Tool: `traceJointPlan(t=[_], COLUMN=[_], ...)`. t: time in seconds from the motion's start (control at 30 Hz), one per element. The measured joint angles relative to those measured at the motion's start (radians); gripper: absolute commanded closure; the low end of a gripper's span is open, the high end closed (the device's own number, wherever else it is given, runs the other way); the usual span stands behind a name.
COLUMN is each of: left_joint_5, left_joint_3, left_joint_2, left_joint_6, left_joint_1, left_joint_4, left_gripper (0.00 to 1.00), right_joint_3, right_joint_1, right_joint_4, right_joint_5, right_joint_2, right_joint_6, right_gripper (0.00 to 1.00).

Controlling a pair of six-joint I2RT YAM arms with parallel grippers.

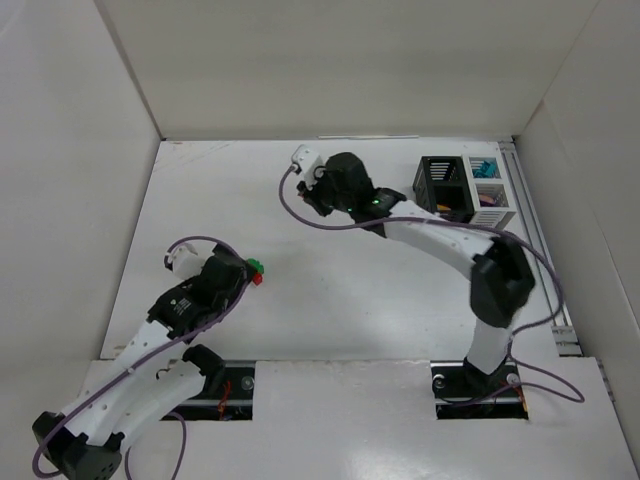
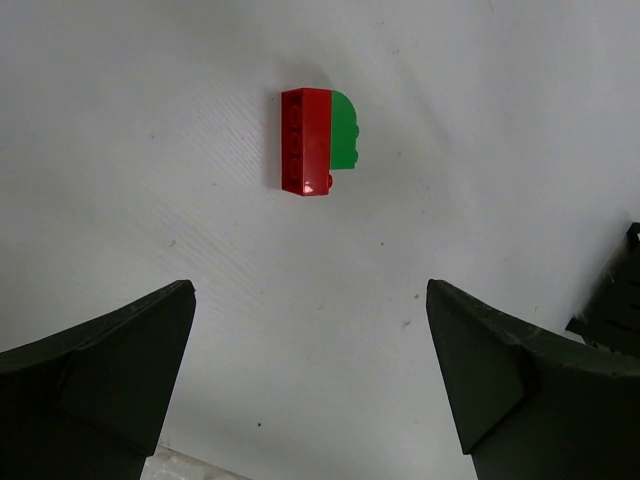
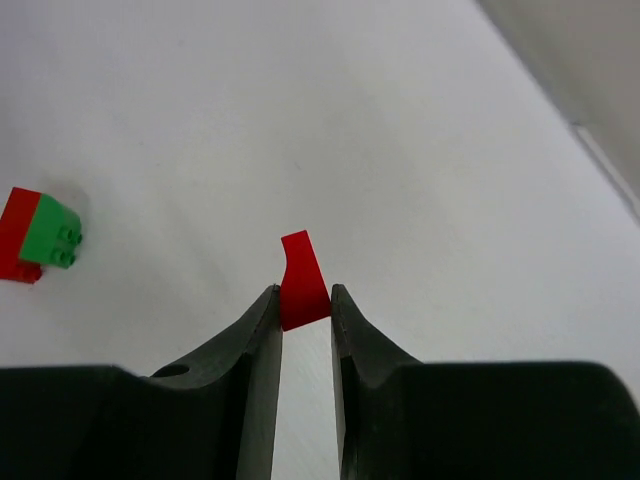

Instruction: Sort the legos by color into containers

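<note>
A small curved red lego (image 3: 303, 278) is pinched between the tips of my right gripper (image 3: 305, 296), which is shut on it well above the table. In the top view that gripper (image 1: 320, 195) hangs over the table's far middle, left of the containers (image 1: 465, 190), and the held piece is hidden. A red brick (image 2: 306, 140) joined to a green brick (image 2: 344, 130) lies on the table ahead of my left gripper (image 2: 308, 292), which is wide open and holds nothing. The same pair (image 1: 256, 268) shows at the left gripper's tip, and also at the left of the right wrist view (image 3: 35, 236).
The cluster has black bins on its left and white bins on its right; teal legos (image 1: 487, 167) lie in the far white bin and purple ones (image 1: 490, 197) in the near white bin. White walls enclose the table on three sides. A black bin's edge (image 2: 615, 300) shows in the left wrist view.
</note>
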Motion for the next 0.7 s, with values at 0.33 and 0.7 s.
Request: traceJointPlan(t=[0.33,0.7], left_joint_5=[0.07,0.074], left_joint_3=[-0.048,-0.048], left_joint_2=[0.2,0.327], left_joint_6=[0.014,0.028], left_joint_1=[0.005,0.007], left_joint_4=[0.161,0.262], left_gripper=[0.09,0.09], right_joint_3=[-0.448,-0.469], right_joint_1=[-0.336,-0.558], right_joint_4=[0.066,-0.164], right_joint_5=[0.06,0.13], right_joint_2=[-0.578,-0.556], right_joint_6=[-0.019,-0.03], right_gripper=[1.0,1.0])
